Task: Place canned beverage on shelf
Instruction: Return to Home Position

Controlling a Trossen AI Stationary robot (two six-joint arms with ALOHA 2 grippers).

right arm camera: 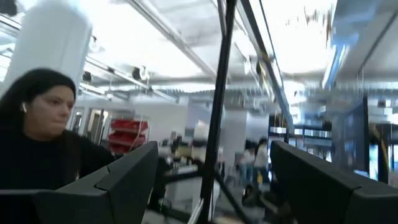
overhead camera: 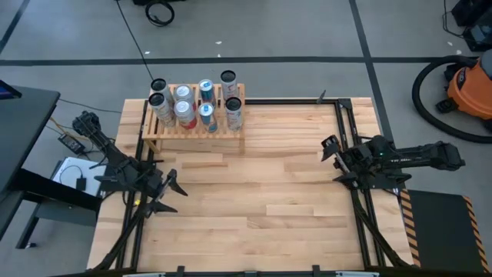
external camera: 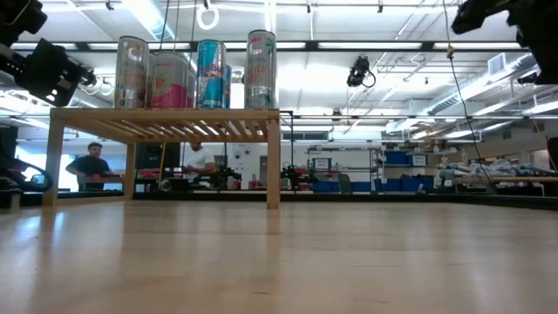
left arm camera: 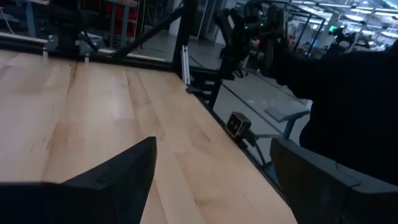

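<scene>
Your cans (overhead camera: 184, 110) all stand on the shelf (overhead camera: 192, 137), upper left of centre in the high view. Both end effectors are released and empty: the left end effector (overhead camera: 171, 194) at lower left, near the shelf's front, and the right end effector (overhead camera: 336, 159) at mid right. A careless swing of the left one could clip the shelf and topple cans.

Orange vacuum (overhead camera: 470, 81) on floor, plank tabletop (overhead camera: 292, 192), person (right arm camera: 43, 155) beyond the table
</scene>
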